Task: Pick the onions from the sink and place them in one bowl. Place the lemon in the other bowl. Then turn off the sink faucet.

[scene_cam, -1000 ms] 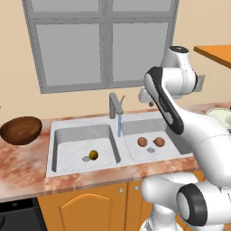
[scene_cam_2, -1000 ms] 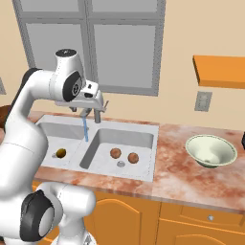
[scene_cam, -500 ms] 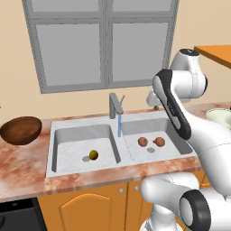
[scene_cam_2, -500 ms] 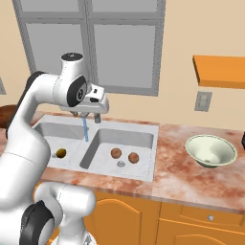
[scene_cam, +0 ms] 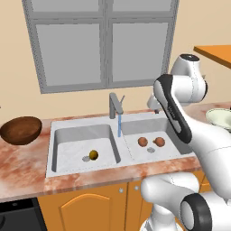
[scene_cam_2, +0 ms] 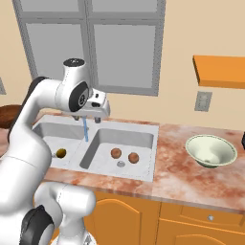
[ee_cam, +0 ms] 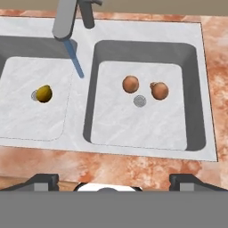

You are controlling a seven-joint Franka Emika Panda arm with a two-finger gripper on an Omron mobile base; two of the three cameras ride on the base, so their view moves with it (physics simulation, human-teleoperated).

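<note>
Two small round reddish-brown onions [ee_cam: 130,83] lie in the right basin of the light-grey marbled sink [ee_cam: 198,42], either side of its round drain [ee_cam: 140,101]. The gripper [ee_cam: 113,180] hovers above, jaws spread wide, empty. Firm, light, likely to roll: pinch across the middle.

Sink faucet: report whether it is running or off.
Running. A thin blue stream falls from the sink faucet spout toward the sink; the hand view shows the same stream.

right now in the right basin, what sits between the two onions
In the hand view, the basin's round drain lies between the two onions, slightly nearer the camera than the line joining them. Otherwise only bare marbled sink floor.
</note>
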